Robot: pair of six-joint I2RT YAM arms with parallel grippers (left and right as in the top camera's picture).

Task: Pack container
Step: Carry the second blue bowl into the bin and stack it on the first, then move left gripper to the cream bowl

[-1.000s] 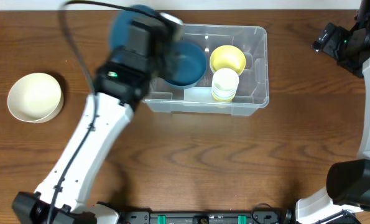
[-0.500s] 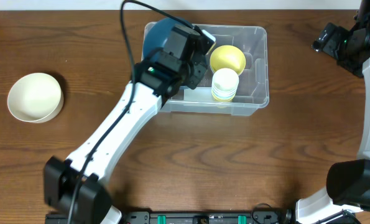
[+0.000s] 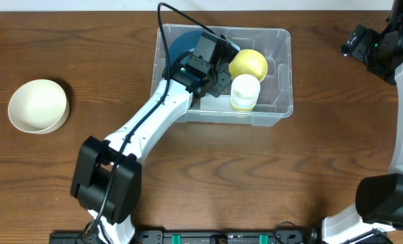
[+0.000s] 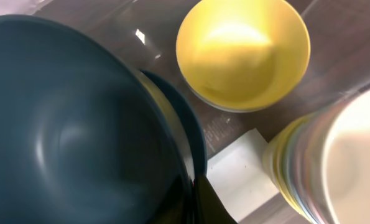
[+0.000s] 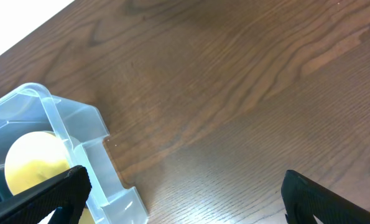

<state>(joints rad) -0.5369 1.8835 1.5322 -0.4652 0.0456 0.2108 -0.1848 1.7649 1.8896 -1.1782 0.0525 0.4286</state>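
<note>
The brown wooden worktop carries the clear container toward its far edge. The left arm reaches in over the near wall. Its left hand is clamped on the rim of a dark blue bowl, which sits just above a second blue bowl in the container's left half. A cream bowl sits well apart on the left. A yellow bowl and a stack of cups crowd the right half. The right hand, fingers wide apart, hangs over the worktop beyond the container's right end.

In the container, blue bowl, yellow bowl and cups crowd my left gripper; only the right end is bare.
</note>
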